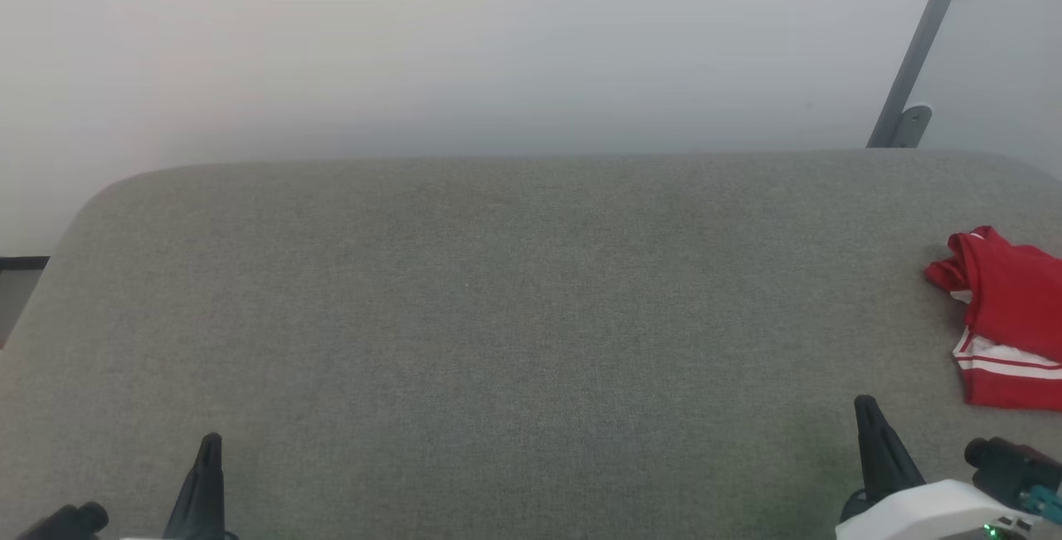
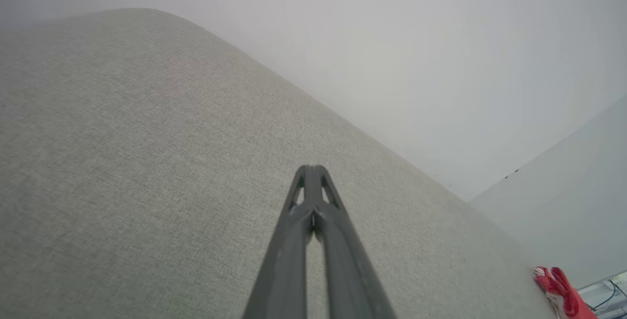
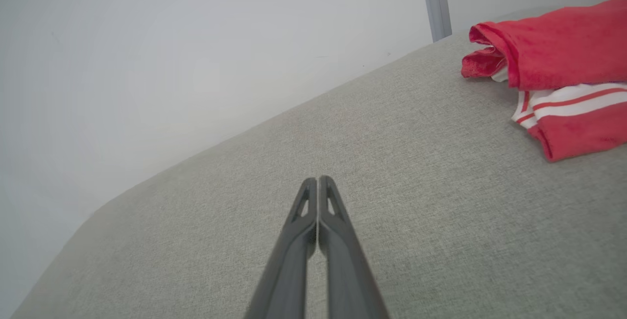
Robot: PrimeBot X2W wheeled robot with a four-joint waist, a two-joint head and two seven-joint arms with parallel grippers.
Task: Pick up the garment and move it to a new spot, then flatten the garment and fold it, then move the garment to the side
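Left gripper (image 1: 209, 449) and right gripper (image 1: 868, 411) are both pinched fully together, holding nothing, low over the grey padded top (image 1: 498, 299). Garment (image 1: 1008, 316) lies folded at the far R edge, nearer the R arm, touching neither. Risk: reaching w/ fingers closed would likely shove it off the edge, not grab it.

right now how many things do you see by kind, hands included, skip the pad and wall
garment: 1
hands: 2, left hand and right hand, both shut
post: 1
total: 4
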